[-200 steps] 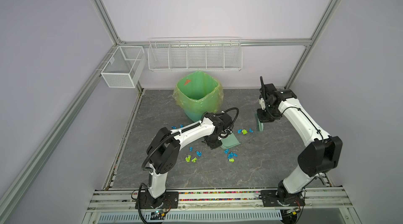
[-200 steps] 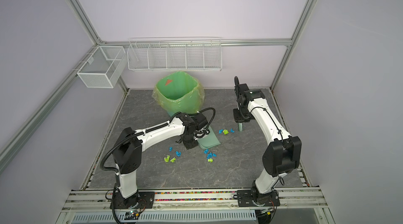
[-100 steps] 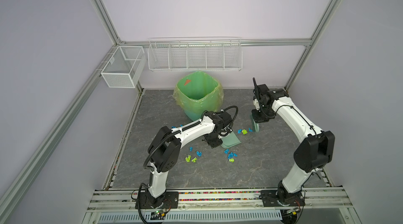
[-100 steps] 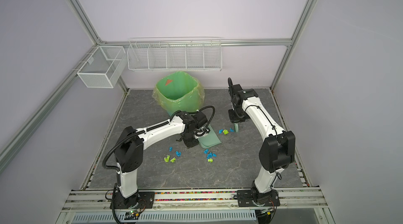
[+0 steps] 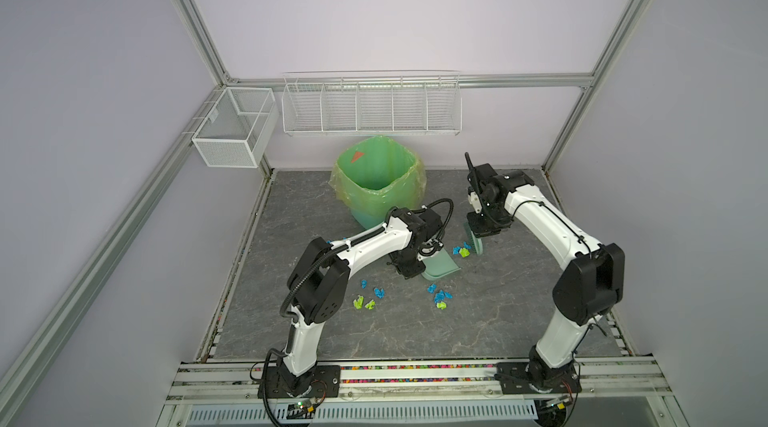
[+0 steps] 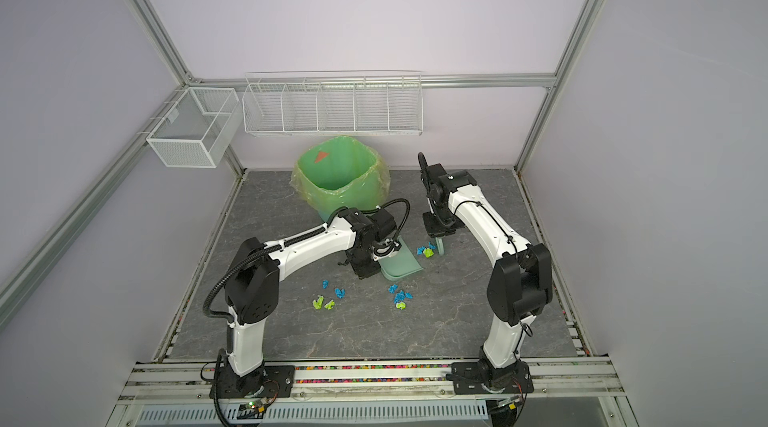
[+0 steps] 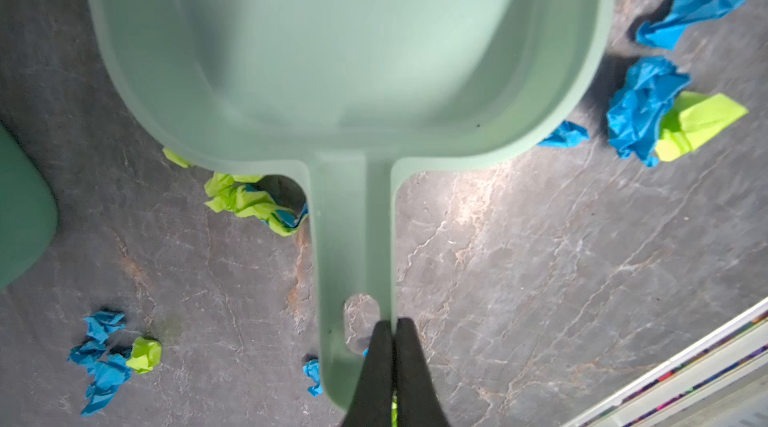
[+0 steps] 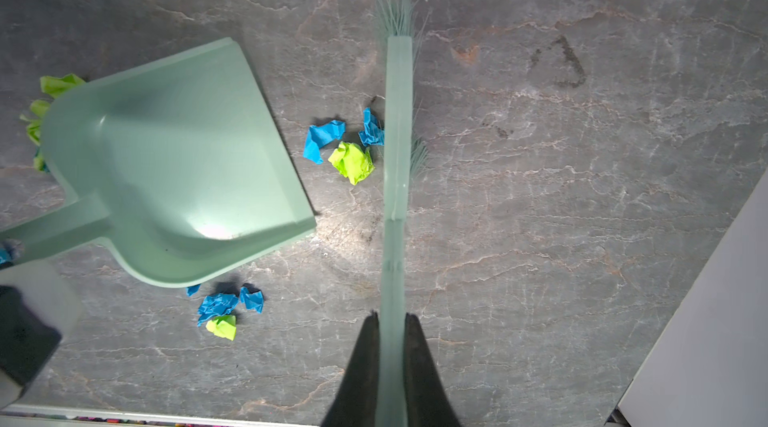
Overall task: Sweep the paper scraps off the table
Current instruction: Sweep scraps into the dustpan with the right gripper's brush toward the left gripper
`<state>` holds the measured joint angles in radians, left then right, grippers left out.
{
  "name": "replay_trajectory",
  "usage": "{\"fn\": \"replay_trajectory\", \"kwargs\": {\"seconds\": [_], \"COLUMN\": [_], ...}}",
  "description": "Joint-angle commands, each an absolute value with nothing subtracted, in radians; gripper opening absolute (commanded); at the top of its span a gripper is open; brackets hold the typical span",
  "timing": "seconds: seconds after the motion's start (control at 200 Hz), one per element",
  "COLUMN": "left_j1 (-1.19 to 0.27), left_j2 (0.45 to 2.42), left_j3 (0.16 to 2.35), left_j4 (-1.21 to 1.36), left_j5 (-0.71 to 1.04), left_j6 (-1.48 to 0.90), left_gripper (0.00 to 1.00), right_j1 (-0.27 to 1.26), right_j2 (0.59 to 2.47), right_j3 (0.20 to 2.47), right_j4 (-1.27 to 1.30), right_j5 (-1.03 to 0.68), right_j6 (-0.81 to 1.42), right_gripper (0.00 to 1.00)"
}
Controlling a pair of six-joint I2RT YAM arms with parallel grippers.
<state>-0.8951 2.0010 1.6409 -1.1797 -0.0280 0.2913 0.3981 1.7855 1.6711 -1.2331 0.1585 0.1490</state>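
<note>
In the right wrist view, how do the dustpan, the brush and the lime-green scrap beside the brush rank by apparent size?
Largest: dustpan.
Then brush, though its handle is nearer the camera.
Smallest: lime-green scrap.

Between dustpan (image 8: 166,163) and brush (image 8: 398,113), paper scraps (image 8: 351,161)

dustpan (image 7: 345,51) front cut off, paper scraps (image 7: 249,204) half-hidden

Two white arms (image 5: 374,244) with bulky black joints (image 5: 590,292)
</note>
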Motion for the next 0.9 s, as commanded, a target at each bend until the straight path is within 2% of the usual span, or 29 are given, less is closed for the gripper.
{"fn": "replay_trajectory", "kwargs": {"seconds": [0.0, 0.285, 0.895], "left_j1": [-0.888, -0.884, -0.884], "left_j2": [2.026, 2.043, 2.022], "left_j3": [1.672, 1.689, 1.698], "left_j4": [-1.214, -1.226, -1.233], "left_j5": [-0.007, 0.007, 0.037], "left_j6": [0.286, 0.287, 0.297], "left_gripper": [0.00, 0.00, 0.00], "right_j1": [0.428, 0.470, 0.420], "right_j2": [1.804, 1.714, 1.567], "right_j3": [1.697, 1.662, 1.593], "right_j4": [-1.230, -1.168, -1.151], "right_j5": [0.096, -0.144, -0.114], "right_j6": [0.143, 0.168, 0.243], "right_gripper": [0.07, 0.07, 0.07]}}
